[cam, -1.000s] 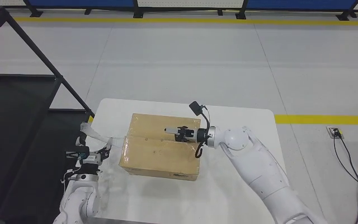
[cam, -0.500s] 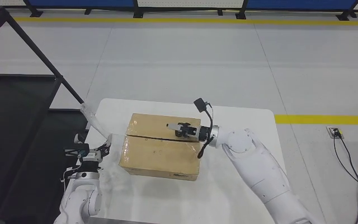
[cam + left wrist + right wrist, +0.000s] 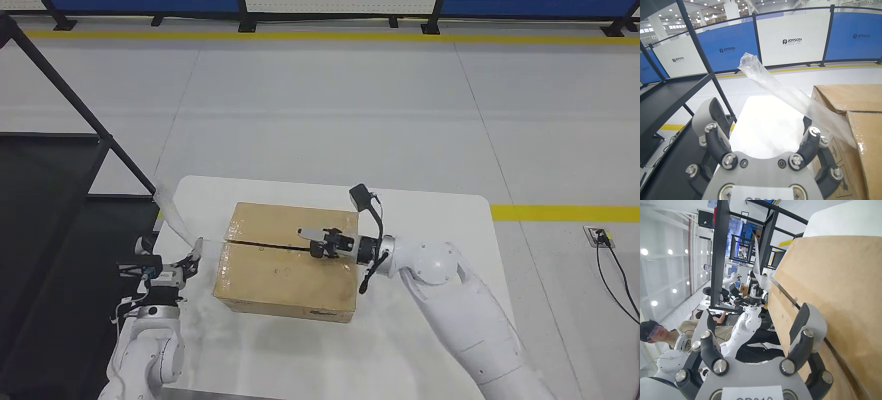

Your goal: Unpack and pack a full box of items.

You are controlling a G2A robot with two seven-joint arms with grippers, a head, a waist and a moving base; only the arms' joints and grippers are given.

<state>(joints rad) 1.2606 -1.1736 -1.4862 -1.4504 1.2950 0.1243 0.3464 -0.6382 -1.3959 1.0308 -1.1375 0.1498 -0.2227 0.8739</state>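
The white table (image 3: 440,225) is the biggest thing in front of me, with a black rack (image 3: 50,230) standing off its edge on my left side. The cardboard box (image 3: 290,265) sits about mid-table. Its top flaps are down, and a dark seam (image 3: 280,241) runs across the lid.

A long strip of clear tape (image 3: 178,222) is peeled up from the box's left end. One end is stuck at the corner where the seam meets the side. The rest slants up and away over the table edge, and its far tip is crumpled (it looks stiff enough to hold itself in the air).

My left gripper (image 3: 186,270) is just beside the box's left face, low over the table. From my own wrist I see that gripper (image 3: 762,117) spread wide with nothing pinched between the pads. The tape (image 3: 772,81) crosses in front of the finger nearer the box (image 3: 857,98), but I cannot tell whether it touches.

My right gripper (image 3: 315,238) is over the middle of the lid, at the seam. It (image 3: 755,321) is spread apart too and holds nothing, with one fingertip (image 3: 800,321) close against the cardboard (image 3: 829,275) beside the seam.
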